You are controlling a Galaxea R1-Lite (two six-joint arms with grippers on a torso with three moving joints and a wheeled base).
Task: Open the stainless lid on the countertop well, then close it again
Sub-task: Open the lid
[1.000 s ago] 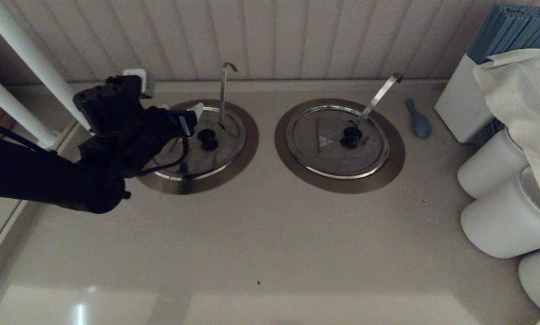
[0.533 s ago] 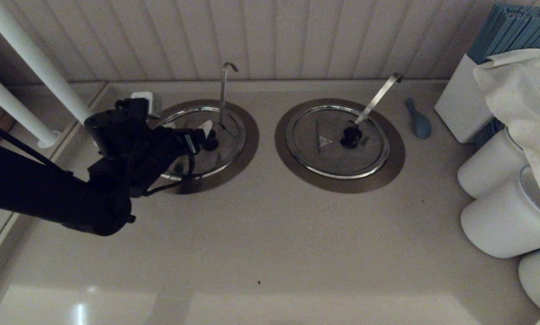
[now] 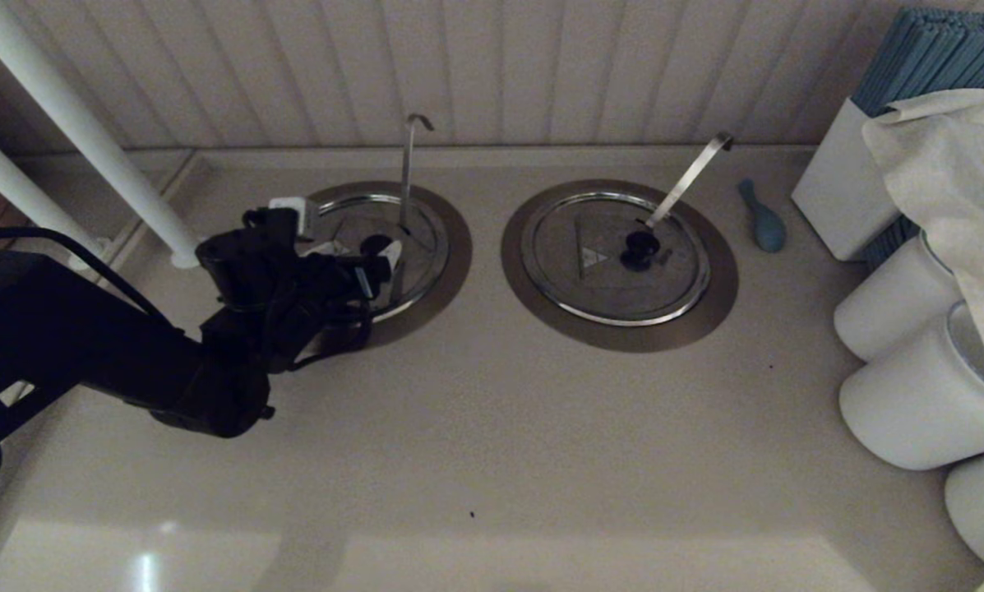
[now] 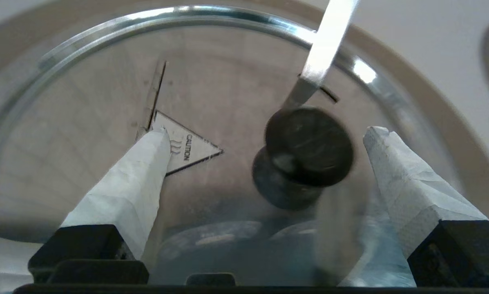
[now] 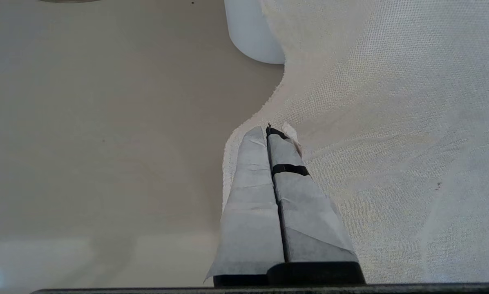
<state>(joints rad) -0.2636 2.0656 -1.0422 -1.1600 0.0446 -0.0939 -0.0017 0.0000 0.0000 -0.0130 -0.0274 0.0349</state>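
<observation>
One risk noted: left hand [image 4: 264, 139], fingers spread wide and offset around the black knob [image 4: 305, 151] of the round brushed-steel lid [image 4: 211, 102], may close off-centre and slip.

- A twin lid [image 3: 615, 256], round and brushed steel, lies shut on the right half of the beige bench [image 3: 492, 444], inside a wide brown-grey collar [image 3: 709, 316].
- A black knob [image 3: 639, 249] sits at its centre, with a small triangle mark [image 3: 592, 256] just beside it.
- A wide flat ladle handle [image 3: 689, 178] rises tilted from beside that knob toward the panelled wall [image 3: 492, 74].
- A small blue object [image 3: 761, 217] lies near the collar's right side.
- A white box [image 3: 841, 193] holds blue sticks [image 3: 927, 53].
- White cylinders [image 3: 919, 395] stand along the right edge.
- A white cloth [image 3: 952, 164] drapes over them.
- Two white pipes [image 3: 80, 131] slant down at far left.
</observation>
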